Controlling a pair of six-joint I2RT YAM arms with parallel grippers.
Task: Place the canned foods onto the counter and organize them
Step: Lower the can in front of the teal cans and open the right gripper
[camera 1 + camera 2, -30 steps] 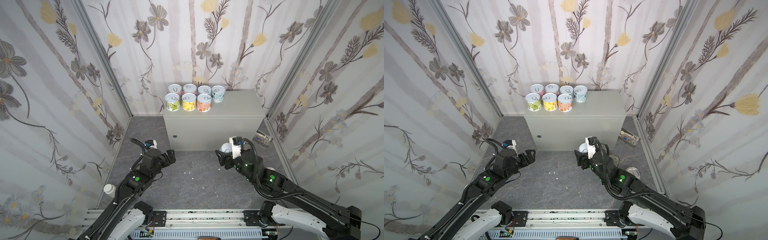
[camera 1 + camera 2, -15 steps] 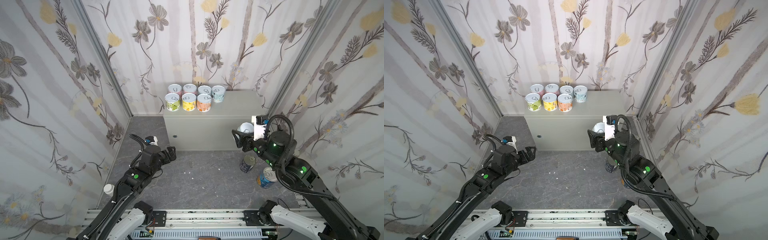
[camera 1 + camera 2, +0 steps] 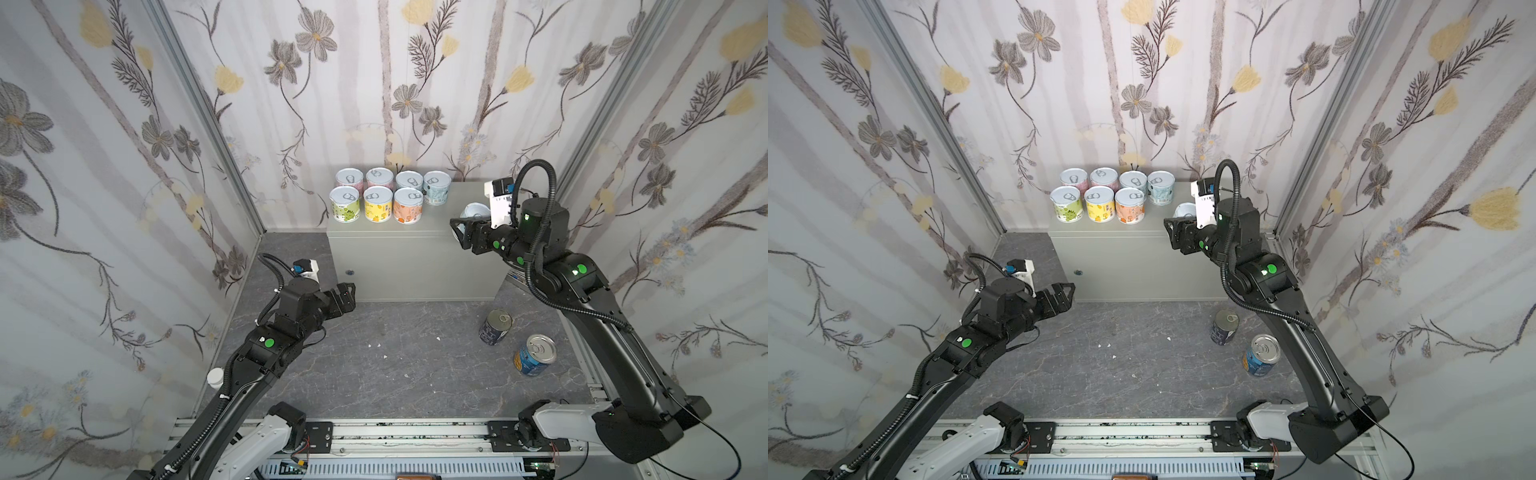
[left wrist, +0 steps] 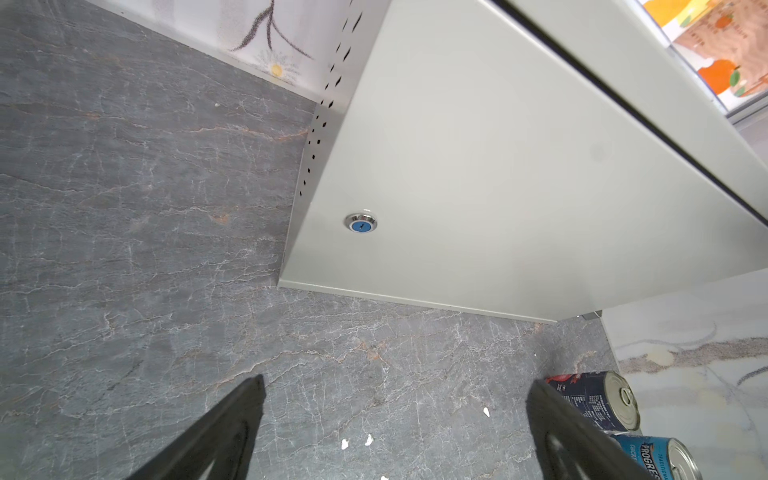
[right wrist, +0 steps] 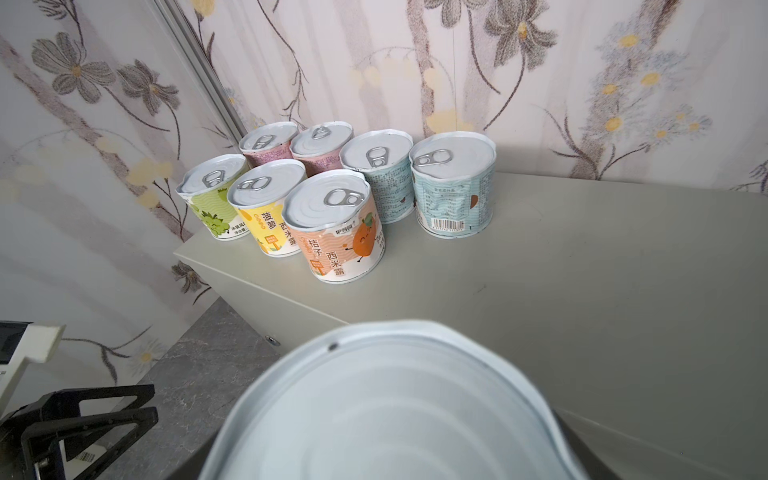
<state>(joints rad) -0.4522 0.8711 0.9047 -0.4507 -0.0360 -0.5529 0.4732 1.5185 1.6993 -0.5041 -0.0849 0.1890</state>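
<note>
One short pale can [image 3: 474,209] clamped in the right claw [image 3: 464,231], jaws partway closed on its sides, silver end [image 5: 386,407] filling the wrist view, long axis seemingly near upright. Poised over the front right part of the table [image 3: 436,222], apparently not yet set down. Just beyond, toward the robot's left: seven short cans [image 3: 379,178] standing on the table top, four in the back row, three in front: green can [image 3: 344,204], yellow can [image 3: 377,203], orange can [image 3: 408,205]. Open spot beside the orange can and in front of the pale blue can [image 3: 437,188]. Likely a short carry leftward, then a straight lowering, with care not to nudge either neighbour. Further out, on the floor [image 3: 395,353]: dark navy can [image 3: 495,328] and blue Progresso can [image 3: 534,356], both upright, probably easier reached by the right arm. Left claw [image 3: 347,291] spread wide and empty, low before the table's front.
</note>
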